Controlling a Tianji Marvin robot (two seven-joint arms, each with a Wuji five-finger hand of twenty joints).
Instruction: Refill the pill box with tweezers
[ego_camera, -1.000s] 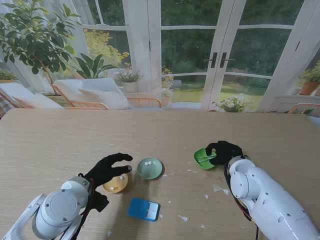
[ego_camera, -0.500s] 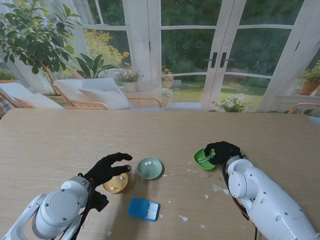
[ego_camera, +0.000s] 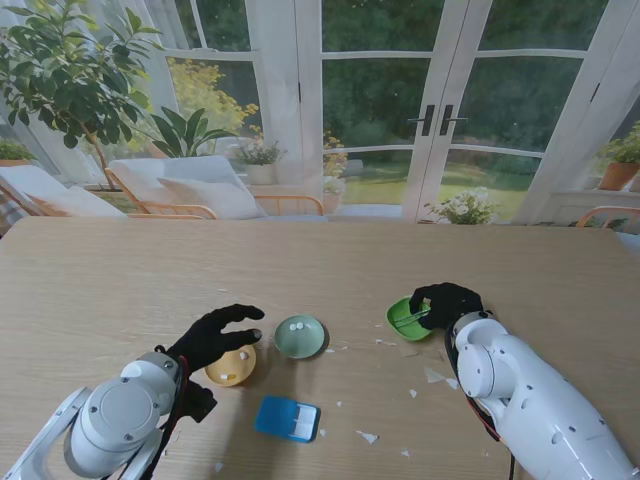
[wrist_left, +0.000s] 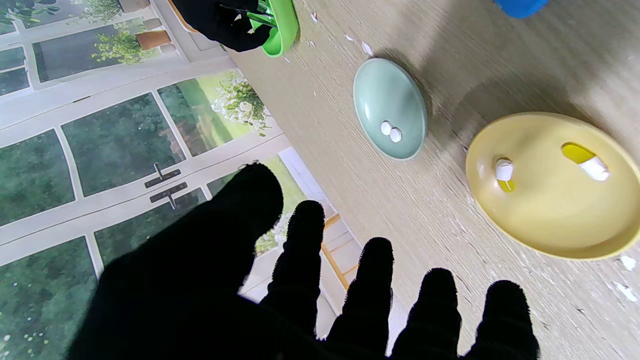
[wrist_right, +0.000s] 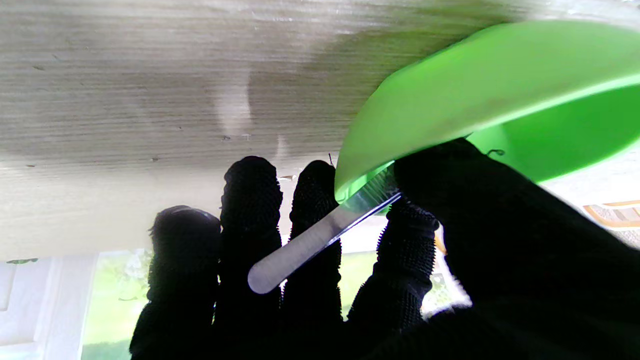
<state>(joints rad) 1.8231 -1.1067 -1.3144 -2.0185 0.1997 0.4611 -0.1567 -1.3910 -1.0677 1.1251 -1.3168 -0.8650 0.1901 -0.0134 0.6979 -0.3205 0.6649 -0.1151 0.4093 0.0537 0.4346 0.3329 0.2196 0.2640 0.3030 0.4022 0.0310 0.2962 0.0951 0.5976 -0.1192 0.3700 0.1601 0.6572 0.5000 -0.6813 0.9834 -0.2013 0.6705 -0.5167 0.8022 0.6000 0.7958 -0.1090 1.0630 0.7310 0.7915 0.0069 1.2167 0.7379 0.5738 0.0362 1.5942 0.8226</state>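
Tweezers (wrist_right: 320, 235), one pair of flat bright metal with a rounded end, sit pinched in the right hand (ego_camera: 446, 303), whose black-gloved fingers (wrist_right: 250, 200) curl round them at the rim of the single bright green dish (ego_camera: 408, 318); that smooth plastic dish looks tipped against the hand. One blue pill box (ego_camera: 287, 418), a flat rectangle with a pale panel, lies just nearer to me than the left hand (ego_camera: 215, 338) and well apart from the right.

Left hand hovers with fingers spread wide, holding nothing, over the edge of one shallow yellow dish (wrist_left: 552, 185) carrying two yellow-and-white capsules (wrist_left: 501, 172). Just to its right sits one glossy pale green dish (wrist_left: 390, 107), oval, with two round white tablets (wrist_left: 390, 131).

Bare wood-grain table (ego_camera: 120, 290) stretches wide beyond both hands to the far edge. Small white scraps (ego_camera: 367, 437) litter the stretch between the hands.
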